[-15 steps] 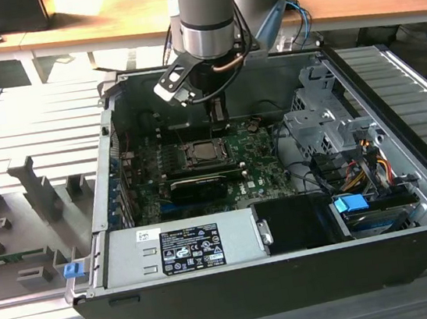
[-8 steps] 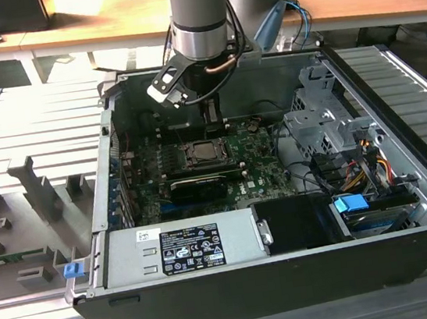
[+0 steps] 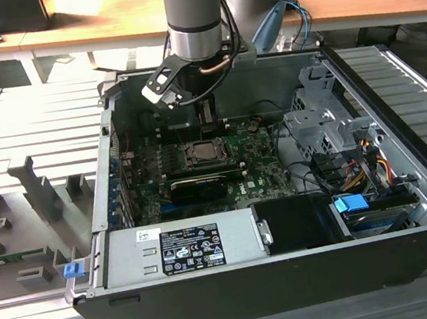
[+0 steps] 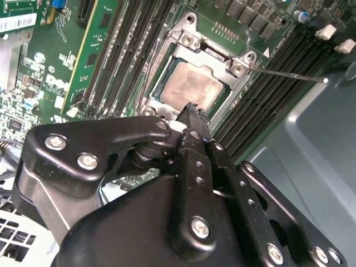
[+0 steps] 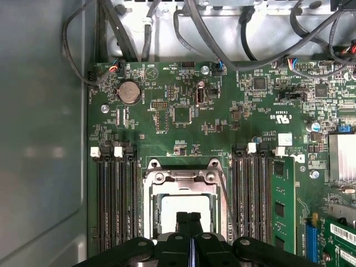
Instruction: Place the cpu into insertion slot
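The cpu, a flat square chip with a dull silver top, lies inside the insertion slot, a square socket with a silvery metal frame. The socket's thin wire lever sticks out to one side. My gripper hangs just above the chip's near edge, its black fingers shut together with nothing between them. In the first wrist view the gripper covers part of the cpu within the socket frame. In the exterior view the gripper stands over the cpu at the back of the motherboard.
Black memory slots run along both sides of the socket. A long black card lies in front of it, then a grey power supply. A drive cage with cables fills the exterior view's right. Case walls enclose everything.
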